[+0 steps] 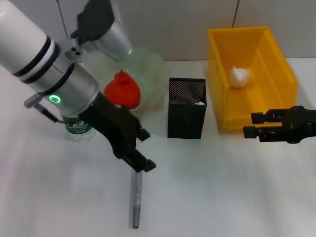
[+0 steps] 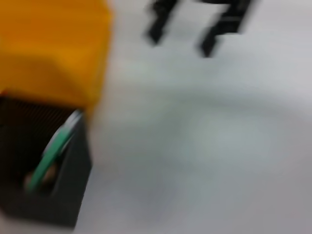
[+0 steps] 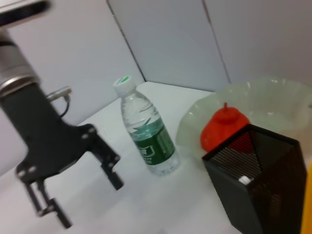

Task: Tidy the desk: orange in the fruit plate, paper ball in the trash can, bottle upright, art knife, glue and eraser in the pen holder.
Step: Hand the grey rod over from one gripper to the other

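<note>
Left tool [image 1: 140,170] open; paper ball [image 1: 239,76] binned

Upright bottle [image 3: 148,131] between open left hand [image 3: 85,195] and fruit plate [image 3: 263,97] in the right wrist view.

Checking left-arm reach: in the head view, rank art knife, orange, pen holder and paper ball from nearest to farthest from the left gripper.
From the left gripper:
1. Art knife, on the table just below it.
2. Pen holder, to its right.
3. Orange, behind it in the fruit plate; close to the pen holder's distance.
4. Paper ball, in the trash can, far right.
</note>
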You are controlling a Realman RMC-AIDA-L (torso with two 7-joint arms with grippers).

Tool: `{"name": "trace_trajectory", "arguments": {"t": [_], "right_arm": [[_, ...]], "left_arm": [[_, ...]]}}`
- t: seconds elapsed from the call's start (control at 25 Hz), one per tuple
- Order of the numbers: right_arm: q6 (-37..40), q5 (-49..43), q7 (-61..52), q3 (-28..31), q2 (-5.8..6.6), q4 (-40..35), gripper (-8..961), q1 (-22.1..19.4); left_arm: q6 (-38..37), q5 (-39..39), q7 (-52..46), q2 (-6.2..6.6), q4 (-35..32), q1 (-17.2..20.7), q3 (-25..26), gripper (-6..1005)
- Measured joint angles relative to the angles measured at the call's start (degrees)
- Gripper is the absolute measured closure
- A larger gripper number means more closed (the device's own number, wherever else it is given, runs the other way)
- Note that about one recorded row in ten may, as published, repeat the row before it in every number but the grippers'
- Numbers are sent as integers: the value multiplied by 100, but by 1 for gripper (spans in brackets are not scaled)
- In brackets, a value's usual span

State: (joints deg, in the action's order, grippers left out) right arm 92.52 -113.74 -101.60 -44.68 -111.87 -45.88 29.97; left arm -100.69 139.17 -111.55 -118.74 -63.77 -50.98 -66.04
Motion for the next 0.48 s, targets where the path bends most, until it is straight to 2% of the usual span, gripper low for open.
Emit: {"name": "trace_trajectory", "arguments": {"t": [0.08, 0.12, 0.2, 0.24, 0.28, 0.32, 0.4, 0.48], "right_arm": [[-18, 0, -106, 42, 15, 13, 255, -21], [-25, 0, -205, 114, 44, 30, 255, -27], [-2, 1, -342, 195, 97, 39, 256, -27], [31, 7, -415, 252, 129, 43, 256, -27], [31, 7, -415, 252, 129, 43, 257, -27], [150, 18, -550, 366, 181, 56, 257, -22], [264, 30, -599, 416, 200, 63, 256, -7], [451, 35, -642, 464, 216, 66, 255, 32]], "left_arm": [[-35, -66, 784, -1, -20, -35, -72, 269], [-51, -123, 1495, -7, -39, -75, -96, 269], [-61, -162, 1853, -12, -56, -98, -101, 269], [-118, -247, 2774, -16, -99, -120, -104, 270], [-118, -247, 2774, -16, -99, -120, -104, 270], [-137, -256, 3344, -17, -112, -123, -134, 270], [-139, -228, 3651, -15, -117, -126, -186, 270], [-126, -185, 4156, 13, -120, -152, -423, 270]]}}
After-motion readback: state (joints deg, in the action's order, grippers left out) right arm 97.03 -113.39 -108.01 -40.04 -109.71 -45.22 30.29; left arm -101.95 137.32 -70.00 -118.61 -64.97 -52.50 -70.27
